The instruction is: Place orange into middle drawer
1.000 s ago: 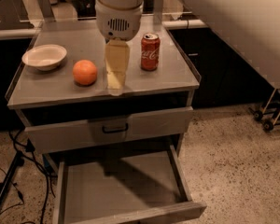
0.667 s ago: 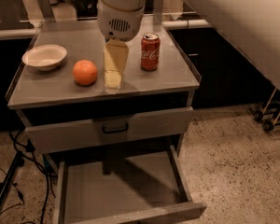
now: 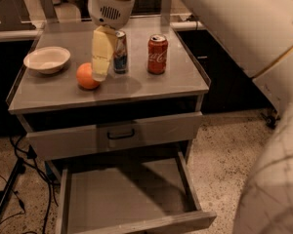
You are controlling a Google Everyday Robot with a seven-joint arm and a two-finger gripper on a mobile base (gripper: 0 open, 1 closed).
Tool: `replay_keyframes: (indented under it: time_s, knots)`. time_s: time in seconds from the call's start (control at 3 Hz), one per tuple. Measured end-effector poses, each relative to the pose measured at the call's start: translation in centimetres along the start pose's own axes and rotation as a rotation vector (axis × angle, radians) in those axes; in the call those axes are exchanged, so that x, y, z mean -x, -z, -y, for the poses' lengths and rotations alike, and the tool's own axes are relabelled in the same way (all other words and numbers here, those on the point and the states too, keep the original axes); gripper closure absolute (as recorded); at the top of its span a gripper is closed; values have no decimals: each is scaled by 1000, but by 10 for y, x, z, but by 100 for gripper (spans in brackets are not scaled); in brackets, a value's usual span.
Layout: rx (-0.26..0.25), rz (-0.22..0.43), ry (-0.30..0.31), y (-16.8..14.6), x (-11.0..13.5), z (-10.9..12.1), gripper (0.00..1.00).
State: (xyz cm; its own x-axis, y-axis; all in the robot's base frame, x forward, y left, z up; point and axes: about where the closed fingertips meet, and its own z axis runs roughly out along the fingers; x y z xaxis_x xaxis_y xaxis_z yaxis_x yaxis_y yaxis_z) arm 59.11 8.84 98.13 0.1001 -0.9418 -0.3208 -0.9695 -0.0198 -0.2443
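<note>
The orange (image 3: 86,76) sits on the tabletop (image 3: 161,87) on the bowl side of the tool (image 3: 100,72). In this view the tool's lower end overlaps the fruit's edge, so we cannot say whether they touch. We also cannot tell whether the tool is open or closed; it hangs down as one pale slab and carries nothing. We judge the step in hand to be the grasp, and to do it well we should centre the tool over the fruit's widest part rather than its flank, since a round fruit pressed from one side would likely roll toward the white bowl (image 3: 47,59) beyond it. Just behind the tool stands a blue can (image 3: 120,51), and a red cola can (image 3: 157,54) stands farther off on the side away from the fruit. We should come down straight and keep our approach clear of the near can. Well below the tool, under the closed upper drawer front (image 3: 115,133), the middle drawer (image 3: 127,199) stands pulled out with a bare floor. Once the fruit is held firmly we should lift it clear of the tabletop's edge before lowering.
</note>
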Motion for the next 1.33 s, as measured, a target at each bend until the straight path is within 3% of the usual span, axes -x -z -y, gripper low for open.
replay_keyframes:
  time_s: [0.67,1.33]
  knots:
    - [-4,40,26,-7,14,10,0]
    - [17,74,147,-30,57,32,0]
